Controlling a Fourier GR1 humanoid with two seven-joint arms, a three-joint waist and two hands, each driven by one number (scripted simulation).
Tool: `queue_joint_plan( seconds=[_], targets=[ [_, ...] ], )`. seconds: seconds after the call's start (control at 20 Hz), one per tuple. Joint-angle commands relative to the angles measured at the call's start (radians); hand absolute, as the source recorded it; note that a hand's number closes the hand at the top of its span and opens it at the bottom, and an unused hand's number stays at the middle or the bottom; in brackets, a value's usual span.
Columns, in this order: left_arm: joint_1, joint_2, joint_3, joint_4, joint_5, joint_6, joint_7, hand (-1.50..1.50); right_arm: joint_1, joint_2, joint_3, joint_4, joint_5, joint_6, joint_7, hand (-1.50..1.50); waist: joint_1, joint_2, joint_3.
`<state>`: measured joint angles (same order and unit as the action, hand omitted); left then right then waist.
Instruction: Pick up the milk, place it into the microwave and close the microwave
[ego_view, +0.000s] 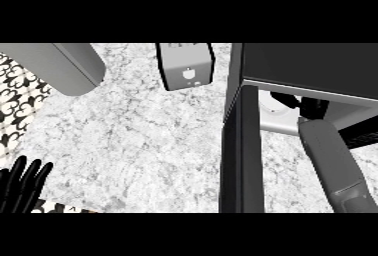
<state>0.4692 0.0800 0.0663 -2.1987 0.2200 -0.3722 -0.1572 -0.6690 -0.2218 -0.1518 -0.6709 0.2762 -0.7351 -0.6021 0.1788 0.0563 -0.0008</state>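
Note:
The microwave (310, 65) stands at the right, its dark door (241, 150) swung open toward me and seen edge-on. My right forearm reaches over the door's right side into the cavity. My right hand (313, 107) is inside, partly hidden by the microwave's top. The microwave's white turntable lies on the cavity floor just left of that hand. Whether the hand holds the milk does not show. My left hand (22, 185) rests open at the lower left edge, fingers up.
A grey box with a white emblem (184, 65) stands at the back centre of the marble counter (148, 140). A larger grey rounded object (66, 65) lies at the back left. The counter's left edge borders a patterned floor (18, 100).

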Motion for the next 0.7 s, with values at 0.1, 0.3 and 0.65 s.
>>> queue_joint_plan(
  seconds=[0.1,0.3,0.65],
  targets=[
    [-0.031,-0.005,-0.036,0.007,-0.034,0.007,0.017,-1.5,-0.201,0.012,-0.013,0.18,-0.037,0.163,0.131,-1.5,0.02,0.016,0.008],
    [-0.039,-0.026,-0.068,0.012,-0.056,0.02,0.024,-1.5,-0.277,0.009,-0.034,0.251,-0.057,0.248,0.136,-1.5,0.003,0.011,0.008],
    [-0.076,-0.041,-0.082,0.019,-0.111,0.05,0.024,-1.5,-0.32,0.011,-0.078,0.373,-0.066,0.277,0.1,-1.5,-0.03,0.006,0.008]
  ],
)
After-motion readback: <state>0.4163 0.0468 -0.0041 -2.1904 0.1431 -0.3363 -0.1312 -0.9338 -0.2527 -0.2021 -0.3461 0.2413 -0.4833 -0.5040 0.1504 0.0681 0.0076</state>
